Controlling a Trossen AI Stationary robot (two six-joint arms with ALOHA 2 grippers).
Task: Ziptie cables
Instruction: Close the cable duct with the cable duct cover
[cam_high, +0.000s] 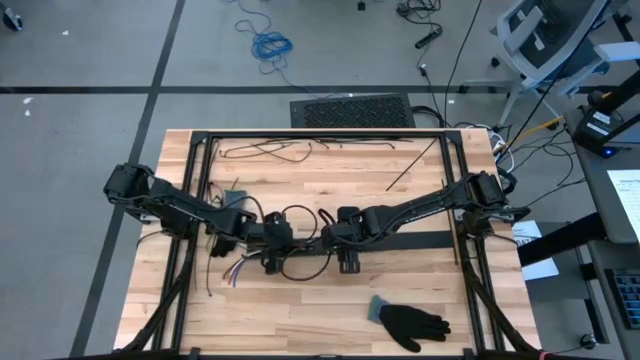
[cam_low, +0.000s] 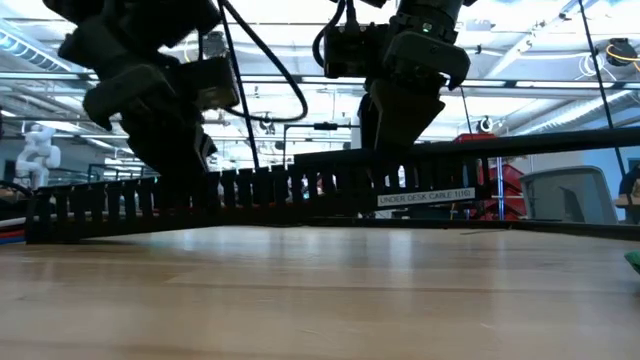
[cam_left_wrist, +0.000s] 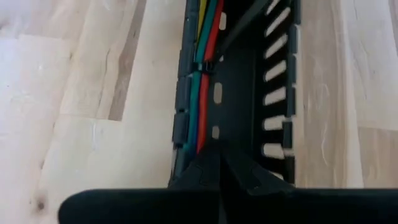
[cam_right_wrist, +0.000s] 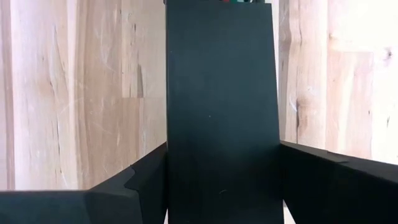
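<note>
A black slotted strip (cam_high: 420, 240) stretches across the middle of the table, and both grippers are at it. The cables (cam_left_wrist: 202, 93), green, red and yellow here, run inside its channel along one wall with a thin black tie (cam_left_wrist: 206, 62) around them. Their coloured ends (cam_high: 235, 270) stick out near the strip's left end. My left gripper (cam_left_wrist: 221, 168) is shut, its tips down in the channel beside the cables. My right gripper (cam_right_wrist: 221, 186) straddles the strip a little to the right (cam_high: 347, 250). In the low view both come down on the strip (cam_low: 250, 195) from above. My left gripper's shut fingertips (cam_left_wrist: 205, 171) point down into the strip's channel (cam_left_wrist: 239, 112), next to the cables. Whether they pinch anything or only rest on the channel floor I cannot tell. My right gripper holds the strip's smooth black part (cam_right_wrist: 221, 93) between its two fingers (cam_right_wrist: 143, 180), one on each long side. The fingers come from above, across the strip, whose right part is held up off the table.
A black glove (cam_high: 412, 322) lies toward the table's near right. Thin black strands (cam_high: 270, 150) and a thin dark rod (cam_high: 410, 165) lie near the far edge. A black frame rail (cam_high: 300, 135) borders the work area. Bare wood shows near the front edge.
</note>
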